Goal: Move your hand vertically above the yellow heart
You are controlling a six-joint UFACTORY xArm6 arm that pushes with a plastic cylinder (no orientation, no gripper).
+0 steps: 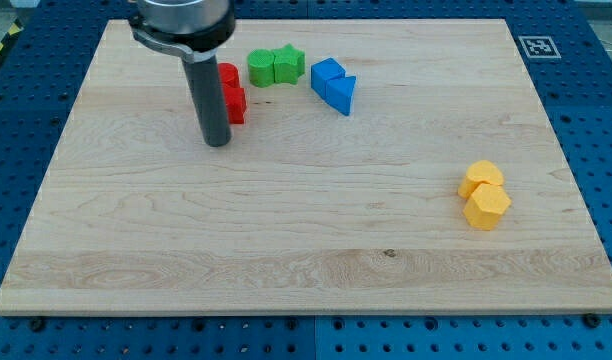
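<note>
My tip (217, 143) is a bare rod with no jaws to open or close. It sits touching the red blocks (232, 93) at 11 o'clock on the wooden board (286, 240). The yellow heart (482, 178) sits at 3 o'clock, touching the yellow hexagon (487, 207). Both look matte. Far off, likely start of travel.

This looks like a robotics lab bench. A pale wooden board (306, 230) serves as the work surface and lies on a blue metal plate (596, 100) drilled with a regular grid of mounting holes, the kind used for fixing test rigs. A black-and-white fiducial tag (535, 46) sits at the board's corner at the view's top right, for camera tracking.
</note>
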